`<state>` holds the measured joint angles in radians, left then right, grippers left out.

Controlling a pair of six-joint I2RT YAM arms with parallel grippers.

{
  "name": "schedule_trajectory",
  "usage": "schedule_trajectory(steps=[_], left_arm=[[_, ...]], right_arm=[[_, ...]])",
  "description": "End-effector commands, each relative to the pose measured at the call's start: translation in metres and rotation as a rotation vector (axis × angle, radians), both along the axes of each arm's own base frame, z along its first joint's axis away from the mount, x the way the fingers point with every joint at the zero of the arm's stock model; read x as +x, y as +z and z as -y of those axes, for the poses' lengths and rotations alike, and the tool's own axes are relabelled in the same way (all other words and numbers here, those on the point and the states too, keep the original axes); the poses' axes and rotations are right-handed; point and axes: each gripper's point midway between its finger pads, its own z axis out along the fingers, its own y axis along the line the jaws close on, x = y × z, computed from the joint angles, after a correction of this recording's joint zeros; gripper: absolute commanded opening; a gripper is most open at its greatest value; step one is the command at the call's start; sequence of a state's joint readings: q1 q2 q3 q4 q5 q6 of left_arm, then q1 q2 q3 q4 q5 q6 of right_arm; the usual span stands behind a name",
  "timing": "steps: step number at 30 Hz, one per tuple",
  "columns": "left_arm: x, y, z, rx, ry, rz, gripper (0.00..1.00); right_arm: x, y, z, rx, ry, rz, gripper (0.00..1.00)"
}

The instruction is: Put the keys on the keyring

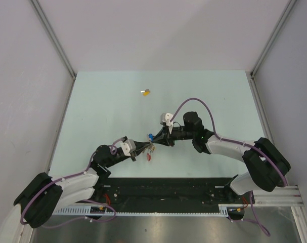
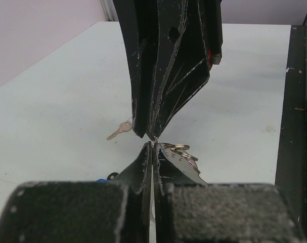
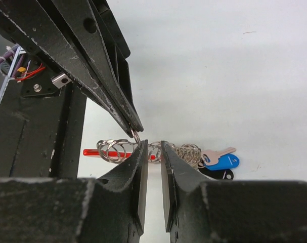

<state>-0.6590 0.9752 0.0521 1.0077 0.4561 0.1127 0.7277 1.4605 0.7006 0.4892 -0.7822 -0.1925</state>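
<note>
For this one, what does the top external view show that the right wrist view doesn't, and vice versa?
Only top external: the loose yellow-headed silver key, alone toward the far side of the pale table. Only right wrist: the keyring's coiled silver wire rings, one pinched by the left gripper, and a black tag. Both: the blue-headed key, the red band, and the right gripper meeting the left.

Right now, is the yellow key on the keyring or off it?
Off: the yellow-headed key lies alone on the table, well apart from the keyring.
</note>
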Motion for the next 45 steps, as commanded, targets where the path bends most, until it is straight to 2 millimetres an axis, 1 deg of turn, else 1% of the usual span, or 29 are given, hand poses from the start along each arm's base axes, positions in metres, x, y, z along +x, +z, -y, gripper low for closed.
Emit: schedule_trajectory(steps=[1, 7, 8, 11, 14, 18, 22, 30, 35, 45], left_arm=[[-0.005, -0.006, -0.004, -0.005, -0.004, 0.000, 0.00], [-0.004, -0.007, -0.004, -0.005, 0.002, -0.005, 0.00], [-0.004, -0.007, -0.005, -0.006, 0.005, -0.005, 0.00], [-0.003, -0.007, -0.005, -0.006, 0.007, -0.007, 0.00], [-0.004, -0.007, -0.005, -0.005, 0.007, -0.007, 0.00], [-0.003, -0.008, -0.006, -0.004, 0.011, -0.008, 0.00], [-0.003, -0.007, -0.005, -0.004, 0.010, -0.008, 0.00], [-0.004, -0.007, -0.005, -0.004, 0.004, -0.009, 0.00], [-0.004, -0.007, -0.004, -0.007, 0.003, -0.009, 0.01], [-0.004, -0.004, -0.004, -0.024, 0.004, -0.008, 0.00]], right_arm=[[-0.005, 0.013, -0.005, 0.052, 0.052, 0.041, 0.20], [-0.012, 0.010, -0.005, 0.042, 0.081, 0.026, 0.20], [-0.013, 0.006, -0.003, 0.029, 0.079, 0.017, 0.20], [-0.007, 0.000, -0.001, 0.007, 0.040, 0.010, 0.20], [-0.001, 0.003, 0.003, 0.021, 0.003, 0.015, 0.21], [-0.007, 0.005, 0.001, 0.028, 0.031, 0.014, 0.21], [-0.011, 0.001, 0.002, 0.015, 0.040, 0.004, 0.22], [-0.012, 0.014, -0.004, 0.065, 0.061, 0.023, 0.22], [-0.016, 0.014, -0.006, 0.070, 0.078, 0.018, 0.21], [-0.018, 0.006, -0.008, 0.058, 0.094, 0.001, 0.17]])
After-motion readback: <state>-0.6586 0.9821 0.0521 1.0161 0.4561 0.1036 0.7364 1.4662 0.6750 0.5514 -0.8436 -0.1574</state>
